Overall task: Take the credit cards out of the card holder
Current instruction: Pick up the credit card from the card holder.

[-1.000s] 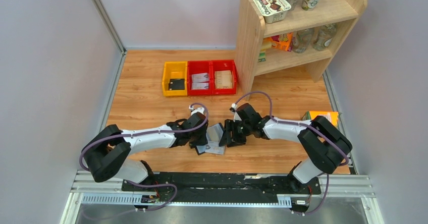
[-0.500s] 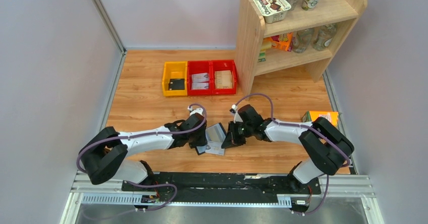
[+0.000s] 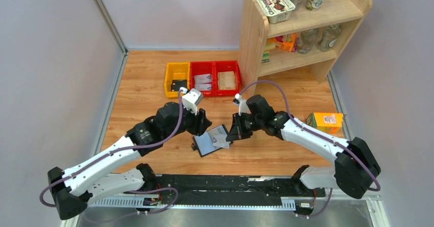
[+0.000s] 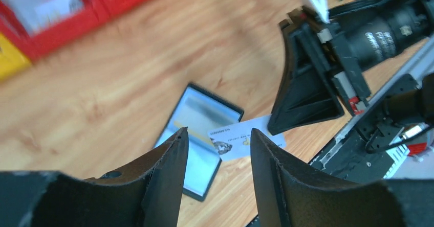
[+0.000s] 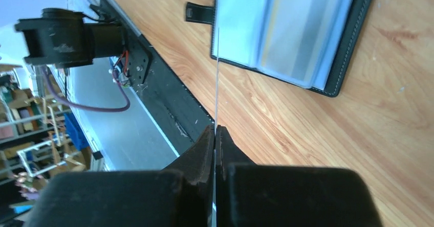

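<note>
The card holder (image 3: 203, 146) lies open on the wood, grey-blue lining up (image 4: 197, 135), strap tab (image 5: 200, 13) toward the left. My right gripper (image 3: 231, 136) is shut on a whitish printed card (image 3: 221, 139), held at the holder's right edge. The right wrist view shows that card edge-on (image 5: 216, 73), pinched between the shut fingers (image 5: 215, 130). My left gripper (image 3: 202, 122) hangs open above the holder's far side, with nothing between its fingers (image 4: 219, 130). A black card lies in the yellow bin.
A yellow bin (image 3: 177, 73) with a small black flat piece stands behind, beside two red bins (image 3: 203, 66) holding whitish cards. A wooden shelf (image 3: 253, 43) stands at the back right. An orange carton (image 3: 326, 120) lies right. A black rail (image 3: 220, 183) runs along the near edge.
My left gripper has opened, let go of the holder and risen away from it. My right gripper has shut on the whitish card at the holder's right edge.
</note>
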`<state>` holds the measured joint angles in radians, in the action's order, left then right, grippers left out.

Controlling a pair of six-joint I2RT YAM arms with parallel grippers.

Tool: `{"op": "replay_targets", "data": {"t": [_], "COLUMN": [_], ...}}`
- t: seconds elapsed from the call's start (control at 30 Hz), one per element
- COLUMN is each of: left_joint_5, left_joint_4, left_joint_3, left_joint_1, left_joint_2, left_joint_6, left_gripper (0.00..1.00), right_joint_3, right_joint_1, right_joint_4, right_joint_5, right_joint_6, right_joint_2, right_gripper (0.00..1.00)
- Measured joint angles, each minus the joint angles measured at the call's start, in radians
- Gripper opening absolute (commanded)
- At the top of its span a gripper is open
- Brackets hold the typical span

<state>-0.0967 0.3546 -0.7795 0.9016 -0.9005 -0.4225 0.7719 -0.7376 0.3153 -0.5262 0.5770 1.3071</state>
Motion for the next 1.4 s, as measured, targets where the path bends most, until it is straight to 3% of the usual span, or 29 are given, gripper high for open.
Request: {"op": "replay_targets", "data": {"t": [0.13,0.37,0.6,0.83,0.93,0.97,1.13,1.23,1.33,1.4], "left_joint_5": [0.101,0.431,0.602,0.723,0.759,0.771,0.836,0.883,0.91,0.915], "left_joint_4": [0.041,0.163,0.297,0.416,0.458,0.472,0.519,0.527,0.529,0.523], "left_joint_3": [-0.109,-0.235,-0.352,-0.496,-0.522,-0.525,-0.537,-0.538,-0.538,-0.536], "left_joint_1": [0.0,0.0,0.0,0.0,0.0,0.0,-0.008,-0.019,-0.026,-0.031], "left_joint_2": [0.032,-0.054,-0.142,-0.271,-0.333,-0.35,-0.394,-0.394,-0.395,-0.395], "left_joint_6": [0.203,0.521,0.678,0.734,0.744,0.747,0.756,0.75,0.742,0.729], "left_gripper": [0.6,0.7,0.7,0.63,0.49,0.35,0.0,0.0,0.0,0.0], "right_joint_3": [0.088,0.246,0.288,0.29,0.29,0.29,0.289,0.289,0.289,0.288], "right_joint_1": [0.0,0.0,0.0,0.0,0.0,0.0,0.0,-0.003,-0.003,-0.004], "right_joint_4": [0.099,0.225,0.279,0.281,0.283,0.283,0.293,0.289,0.286,0.285], "right_joint_5": [-0.013,-0.093,-0.211,-0.273,-0.29,-0.293,-0.306,-0.322,-0.33,-0.323], "right_joint_6": [-0.096,-0.266,-0.385,-0.443,-0.453,-0.455,-0.471,-0.488,-0.496,-0.492], "right_joint_2": [-0.069,-0.159,-0.214,-0.245,-0.247,-0.247,-0.248,-0.251,-0.251,-0.251], "right_gripper": [0.0,0.0,0.0,0.0,0.0,0.0,0.0,0.01,0.2,0.42]}}
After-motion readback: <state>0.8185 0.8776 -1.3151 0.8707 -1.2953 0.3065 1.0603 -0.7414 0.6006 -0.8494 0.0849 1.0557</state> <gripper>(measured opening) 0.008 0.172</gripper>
